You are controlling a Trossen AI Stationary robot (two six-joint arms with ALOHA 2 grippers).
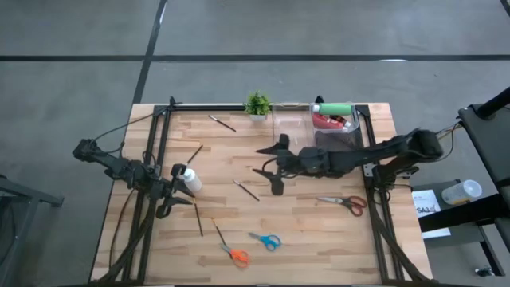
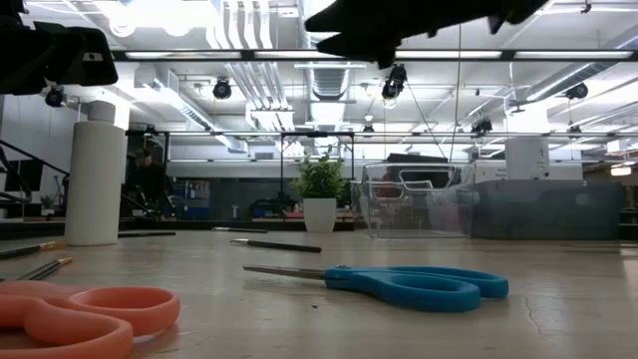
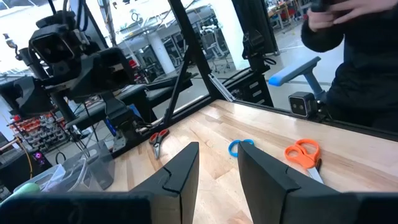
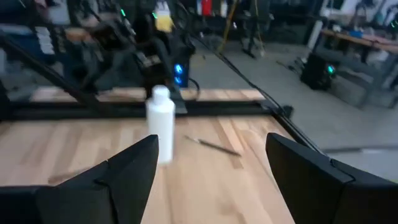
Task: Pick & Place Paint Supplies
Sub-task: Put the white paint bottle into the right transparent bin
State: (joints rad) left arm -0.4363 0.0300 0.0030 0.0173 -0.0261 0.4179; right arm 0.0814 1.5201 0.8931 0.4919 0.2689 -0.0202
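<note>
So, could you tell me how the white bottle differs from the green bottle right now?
The white bottle stands upright on the bare tabletop near the left claw; the green bottle lies on its side on top of the clear bin at the table's far edge. The white one has open wood around it; the green one rests above red supplies in the bin. Both are small squeeze bottles, and neither is gripped.

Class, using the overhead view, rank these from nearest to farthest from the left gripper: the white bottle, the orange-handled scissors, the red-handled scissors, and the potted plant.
Measured from the left gripper:
1. White bottle, right beside it, toward the table's middle.
2. Orange-handled scissors, near the front edge.
3. Potted plant, at the back edge.
4. Red-handled scissors, far across on the right side.
</note>
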